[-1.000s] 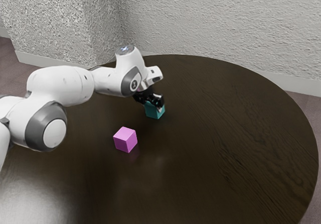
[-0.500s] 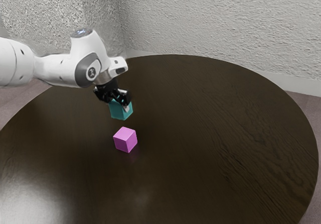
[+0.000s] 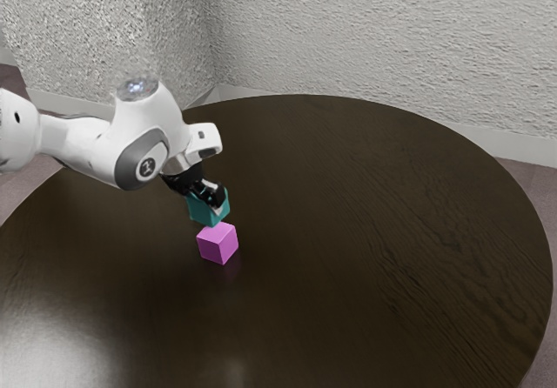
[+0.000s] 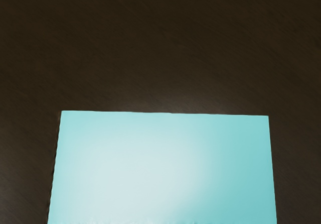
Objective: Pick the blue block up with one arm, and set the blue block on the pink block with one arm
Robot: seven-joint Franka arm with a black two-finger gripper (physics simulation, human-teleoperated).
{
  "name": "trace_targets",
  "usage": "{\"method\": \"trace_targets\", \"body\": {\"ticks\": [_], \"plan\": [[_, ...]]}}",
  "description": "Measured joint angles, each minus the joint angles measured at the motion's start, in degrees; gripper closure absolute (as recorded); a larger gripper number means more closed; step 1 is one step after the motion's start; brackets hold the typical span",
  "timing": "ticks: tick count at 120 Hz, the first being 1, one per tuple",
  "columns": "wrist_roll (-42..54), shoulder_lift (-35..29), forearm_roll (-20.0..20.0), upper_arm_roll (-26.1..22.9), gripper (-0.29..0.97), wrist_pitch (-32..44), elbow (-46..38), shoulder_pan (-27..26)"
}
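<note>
The round bench [image 3: 392, 231] has a dark, glossy wood grain, and a rough stucco wall [image 3: 392, 40] stands behind it. The black end effector [image 3: 205, 198] is clamped on the blue block [image 3: 211, 213], a smooth teal cube held slightly tilted and clear of the bench. Directly under it sits the matte pink block [image 3: 217, 243]. The two cubes look to be touching or very nearly so. In the wrist view the blue block's flat face [image 4: 160, 169] lies close beneath the hand, with the dark grain beyond it.
</note>
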Motion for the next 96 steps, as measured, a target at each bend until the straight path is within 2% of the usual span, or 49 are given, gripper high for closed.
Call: {"method": "trace_targets", "body": {"ticks": [23,96], "plan": [[-2.4,-0.9,0.1,0.0,0.29,3.5,-3.7,1.1],[-10.2,1.4,0.8,-0.4,0.29,5.7,-3.9,0.1]]}}
